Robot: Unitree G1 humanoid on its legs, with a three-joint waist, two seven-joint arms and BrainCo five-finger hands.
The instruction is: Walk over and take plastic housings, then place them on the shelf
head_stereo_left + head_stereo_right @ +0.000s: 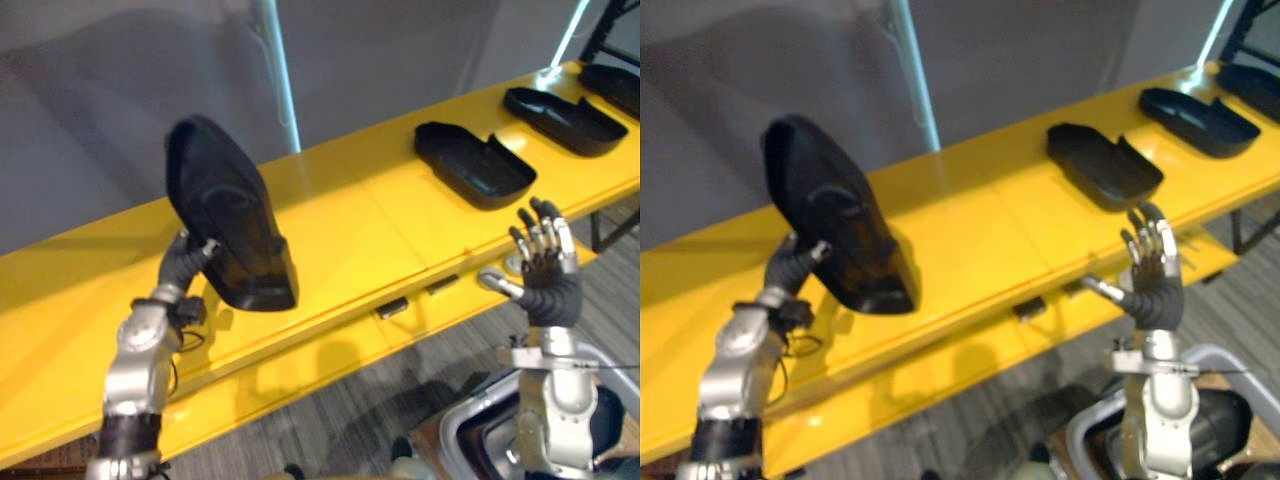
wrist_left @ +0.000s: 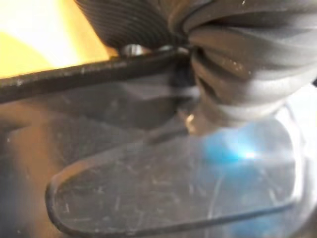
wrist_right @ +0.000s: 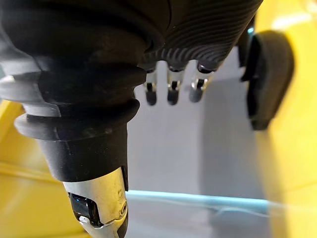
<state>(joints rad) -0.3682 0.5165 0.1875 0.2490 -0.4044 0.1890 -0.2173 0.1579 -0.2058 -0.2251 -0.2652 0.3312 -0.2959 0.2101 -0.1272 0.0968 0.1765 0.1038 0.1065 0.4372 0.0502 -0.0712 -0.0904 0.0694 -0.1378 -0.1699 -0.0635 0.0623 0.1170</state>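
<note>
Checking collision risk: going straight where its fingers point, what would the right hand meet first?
Likely the grey wall behind the yellow shelf, ahead of the open right hand; depth is unclear.

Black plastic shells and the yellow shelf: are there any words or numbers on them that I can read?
None: no letters, numbers or signs can be read.
The held housing in the left hand: plain black.
The nearest lying housing on the yellow shelf, and those beyond it: plain too.
The dark tabs on the shelf's front edge: too small to tell.
</note>
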